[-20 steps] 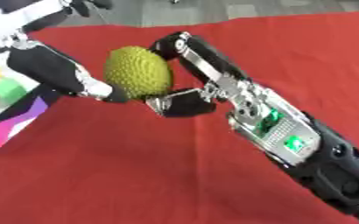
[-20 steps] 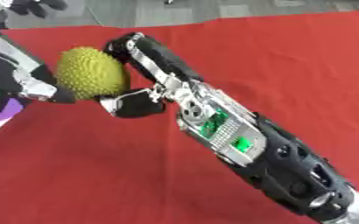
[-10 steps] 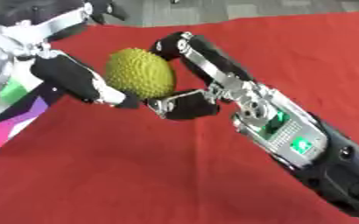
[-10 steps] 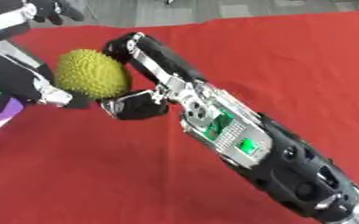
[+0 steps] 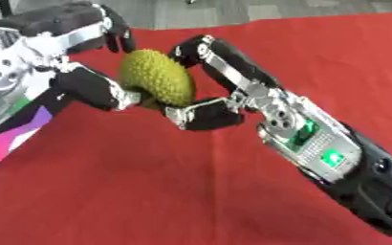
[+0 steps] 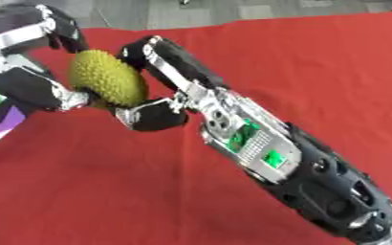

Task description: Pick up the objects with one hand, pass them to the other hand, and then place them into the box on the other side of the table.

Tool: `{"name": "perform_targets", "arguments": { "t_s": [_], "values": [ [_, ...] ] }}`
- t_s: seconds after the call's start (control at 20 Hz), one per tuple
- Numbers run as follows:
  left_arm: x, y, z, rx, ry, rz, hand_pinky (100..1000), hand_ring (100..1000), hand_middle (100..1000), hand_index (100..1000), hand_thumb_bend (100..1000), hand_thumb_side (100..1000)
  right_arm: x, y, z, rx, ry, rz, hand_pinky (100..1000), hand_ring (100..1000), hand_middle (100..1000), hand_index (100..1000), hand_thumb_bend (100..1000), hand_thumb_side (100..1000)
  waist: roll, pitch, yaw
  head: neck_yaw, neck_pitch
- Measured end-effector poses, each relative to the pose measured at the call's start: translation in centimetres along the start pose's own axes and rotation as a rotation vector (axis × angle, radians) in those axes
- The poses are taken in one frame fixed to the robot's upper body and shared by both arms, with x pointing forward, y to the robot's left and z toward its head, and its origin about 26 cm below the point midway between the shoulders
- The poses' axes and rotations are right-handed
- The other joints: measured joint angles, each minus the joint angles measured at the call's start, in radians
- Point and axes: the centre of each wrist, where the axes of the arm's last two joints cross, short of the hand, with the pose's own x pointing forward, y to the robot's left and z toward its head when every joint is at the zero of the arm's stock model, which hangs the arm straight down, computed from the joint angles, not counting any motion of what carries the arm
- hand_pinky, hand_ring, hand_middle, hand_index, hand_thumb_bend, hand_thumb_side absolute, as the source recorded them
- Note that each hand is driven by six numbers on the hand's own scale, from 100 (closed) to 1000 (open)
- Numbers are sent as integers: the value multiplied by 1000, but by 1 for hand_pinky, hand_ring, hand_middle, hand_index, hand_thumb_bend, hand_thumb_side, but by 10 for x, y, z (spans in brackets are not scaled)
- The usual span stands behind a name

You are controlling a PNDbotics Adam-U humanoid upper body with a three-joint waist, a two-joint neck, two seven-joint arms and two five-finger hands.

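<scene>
At the far left edge lies the box point(image 5: 15, 129), its near flap printed in purple, pink and white, with a patch of green showing inside it in the right eye view. Just above and partly over the box, the left hand point(image 5: 61, 62) comes in from the upper left corner, its black fingers curled over the top of a spiky yellow-green durian-like fruit point(image 5: 156, 83) and its thumb curled under the fruit's lower left side, so the hand closes around it from that side. The fruit is held up off the red-covered bench point(image 5: 132, 191), between the two hands, just right of the box. On the fruit's right, the right hand point(image 5: 229, 93) also grips it: long black fingers arch round its upper right side and the thumb presses in at its lower edge, so both hands touch the fruit at once. The right forearm runs from the fruit down to the lower right corner, silver at the wrist with a green-lit panel, then black. Beyond the far edge of the red cloth a strip of grey floor point(image 5: 233, 9) shows.
</scene>
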Motion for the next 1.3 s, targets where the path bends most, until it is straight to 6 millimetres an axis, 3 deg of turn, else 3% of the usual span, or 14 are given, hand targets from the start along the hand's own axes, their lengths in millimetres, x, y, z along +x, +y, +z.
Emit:
{"name": "perform_targets", "arguments": {
  "t_s": [0.25, 0.4, 0.55, 0.65, 0.75, 0.85, 0.95, 1.15, 1.2, 1.25, 1.3],
  "values": [
    [2, -1, -1, -6, -17, 29, 722, 647, 569, 529, 116, 158, 0, 0, 0, 7, -3, 0, 809, 646, 514, 605, 225, 100, 0, 0, 0, 0, 0],
    [3, -1, -1, -6, -27, 65, 711, 640, 571, 583, 137, 100, 0, 0, 0, 12, -4, -1, 808, 648, 516, 608, 233, 100, 0, 0, 0, 0, 0],
    [3, -2, -2, -16, -37, 110, 704, 631, 574, 597, 173, 100, -1, 1, 1, 25, -2, -3, 809, 660, 532, 621, 284, 100, 0, 0, -1, 0, 0],
    [2, -3, -2, -20, -35, 135, 697, 618, 566, 587, 198, 100, -1, 1, 1, 38, 1, -2, 815, 705, 619, 698, 509, 100, 0, 0, -2, 0, 0],
    [0, -4, -3, -19, -25, 149, 697, 615, 565, 589, 208, 100, -2, 1, 1, 55, 6, 5, 827, 764, 730, 791, 628, 185, 0, 0, -3, 0, 0],
    [-1, -6, -3, -18, -17, 154, 694, 609, 561, 581, 227, 100, -2, 1, 2, 77, 11, 21, 856, 855, 841, 892, 698, 464, 0, 0, -3, 0, 0],
    [-3, -6, -2, -13, -3, 148, 693, 604, 556, 576, 236, 100, -4, 2, 3, 91, 24, 45, 865, 884, 878, 925, 690, 651, 0, 0, -3, -1, 0],
    [-7, -5, 1, 4, 20, 137, 693, 604, 556, 576, 236, 100, -4, 1, 4, 92, 42, 92, 865, 884, 878, 925, 690, 651, 0, 0, -3, -1, 0],
    [-7, -6, 1, 7, 22, 136, 695, 603, 555, 583, 247, 100, -3, 1, 4, 90, 43, 98, 870, 899, 907, 946, 676, 744, 0, 0, -4, -1, 0],
    [-9, -6, 2, 12, 33, 134, 694, 602, 554, 584, 248, 100, -3, 1, 4, 88, 45, 104, 870, 899, 910, 948, 675, 754, 0, 0, -4, -1, 0],
    [-14, -6, 4, 17, 51, 133, 694, 601, 554, 585, 149, 100, -3, 1, 4, 84, 49, 109, 870, 900, 911, 948, 674, 756, 0, 0, -4, -1, 0]
  ]
}}
